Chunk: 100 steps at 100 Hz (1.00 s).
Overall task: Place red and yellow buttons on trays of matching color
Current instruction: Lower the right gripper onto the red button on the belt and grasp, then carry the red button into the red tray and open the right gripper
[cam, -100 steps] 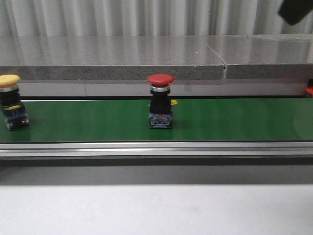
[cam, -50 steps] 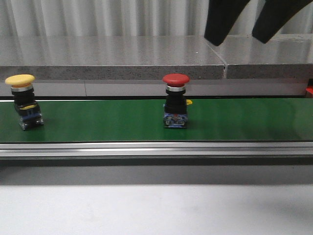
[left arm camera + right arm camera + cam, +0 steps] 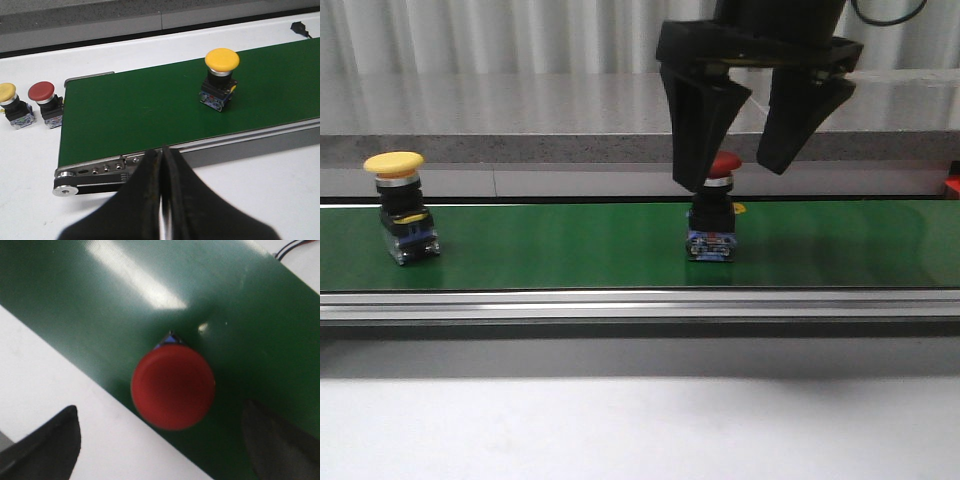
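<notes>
Right tool [image 3: 750, 170] lower, half-hiding red button [image 3: 712, 218]

Lots of bare green belt [image 3: 560, 245] between the yellow button [image 3: 402, 205] at 9 o'clock and the red button [image 3: 713, 215] near centre, so that stretch is free. The right gripper [image 3: 740, 160] hangs wide open just over the red cap, blocking any approach from above. A stone ledge [image 3: 540, 125] walls off 12 o'clock.
</notes>
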Each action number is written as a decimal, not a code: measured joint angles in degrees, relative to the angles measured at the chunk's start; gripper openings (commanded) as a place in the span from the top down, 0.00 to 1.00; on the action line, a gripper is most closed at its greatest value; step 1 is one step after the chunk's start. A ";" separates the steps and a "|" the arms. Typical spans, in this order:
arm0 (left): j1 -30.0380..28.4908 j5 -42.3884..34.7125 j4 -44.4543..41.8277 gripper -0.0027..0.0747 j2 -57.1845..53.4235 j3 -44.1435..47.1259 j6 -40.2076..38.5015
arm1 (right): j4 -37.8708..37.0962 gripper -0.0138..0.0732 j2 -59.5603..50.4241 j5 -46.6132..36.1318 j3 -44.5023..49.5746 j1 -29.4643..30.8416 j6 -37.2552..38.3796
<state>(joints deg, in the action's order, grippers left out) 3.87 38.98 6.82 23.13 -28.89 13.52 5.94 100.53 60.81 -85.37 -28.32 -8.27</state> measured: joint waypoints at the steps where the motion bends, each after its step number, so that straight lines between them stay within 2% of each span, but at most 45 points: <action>1: 0.00 0.00 0.00 0.99 0.00 0.00 0.00 | -0.01 0.11 0.12 -0.17 0.00 0.00 -0.13; 9: 0.00 0.00 0.00 0.99 0.00 0.00 0.00 | -0.53 0.20 1.30 -1.55 0.00 0.00 -0.20; 24: 0.00 0.00 0.00 0.99 0.00 0.00 0.00 | -1.08 0.58 1.96 -2.57 0.00 0.00 -0.32; 35: 0.00 0.00 0.00 0.99 0.00 0.00 0.00 | -1.17 0.74 1.96 -3.17 0.00 0.10 -0.44; 45: 0.00 0.00 0.00 0.99 0.00 0.00 0.00 | -1.55 0.78 1.96 -3.45 0.00 0.10 -0.44; 68: 0.00 0.00 0.00 0.99 0.00 0.00 0.00 | -1.56 0.78 0.07 -4.45 0.00 3.31 0.68; 100: 0.00 0.00 0.00 0.99 0.00 0.00 0.00 | -1.56 0.78 -5.90 -5.47 0.00 18.91 2.31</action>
<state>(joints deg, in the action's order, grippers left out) 3.87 38.98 6.82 23.13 -28.89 13.52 4.38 94.62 55.35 -85.37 -9.41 -5.96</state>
